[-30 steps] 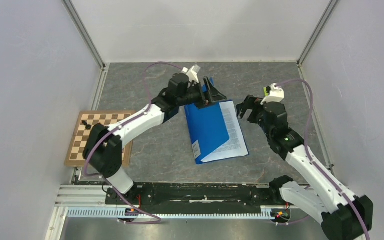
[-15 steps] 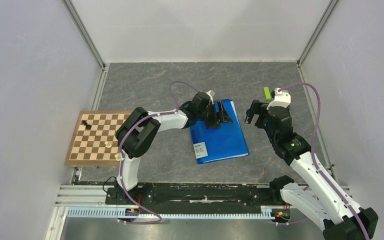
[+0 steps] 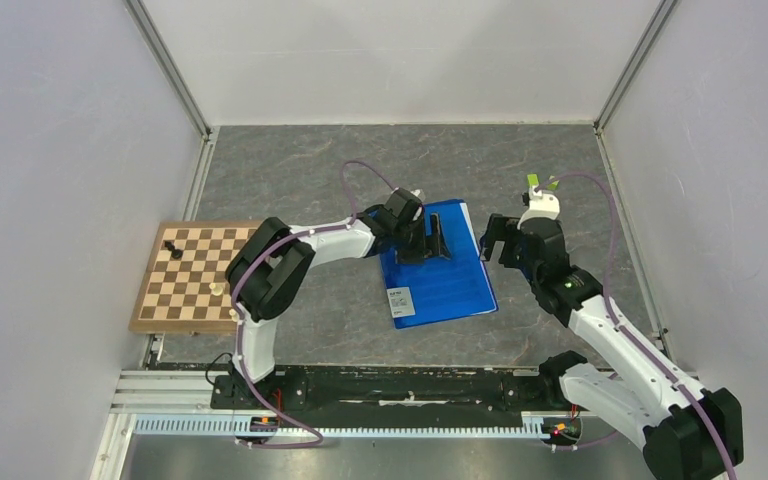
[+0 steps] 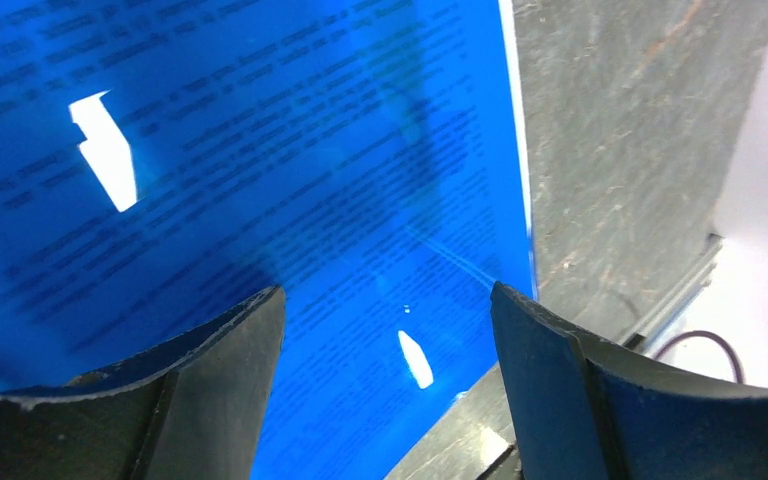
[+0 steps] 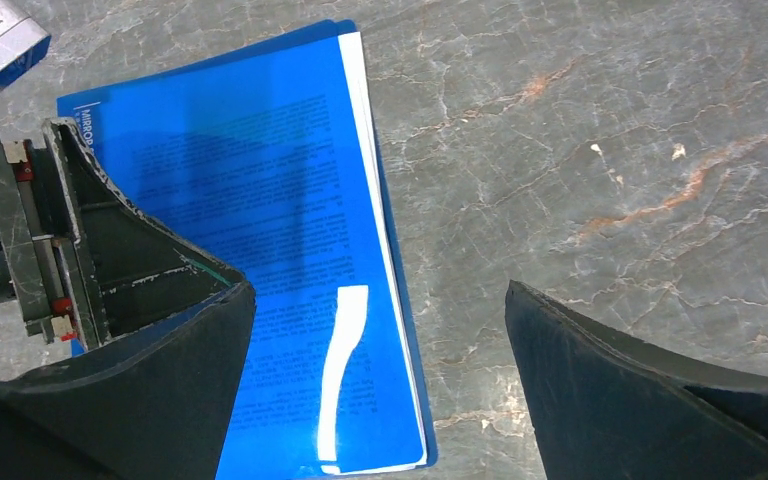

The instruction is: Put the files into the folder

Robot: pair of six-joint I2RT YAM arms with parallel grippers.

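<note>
The blue folder (image 3: 445, 275) lies closed and flat on the grey table, its white label (image 3: 400, 298) near the front left corner. The files are inside it: their black print shows through the blue cover (image 4: 260, 150), and a thin white edge (image 5: 368, 170) peeks out along the right side. My left gripper (image 3: 436, 240) hovers low over the folder's far part, open, with only the cover between its fingers (image 4: 385, 300). My right gripper (image 3: 493, 238) stands open just off the folder's right edge, above the table and the folder's edge (image 5: 380, 290), holding nothing.
A wooden chessboard (image 3: 200, 275) lies at the left edge of the table with a black piece (image 3: 170, 245) and a pale piece (image 3: 217, 288) on it. White walls close in the table on three sides. The arms' rail (image 3: 360, 385) runs along the near edge.
The folder's cover, half raised a second ago with the printed sheet showing, now lies shut over the files. My left gripper came down with it; the right gripper shifted slightly.
</note>
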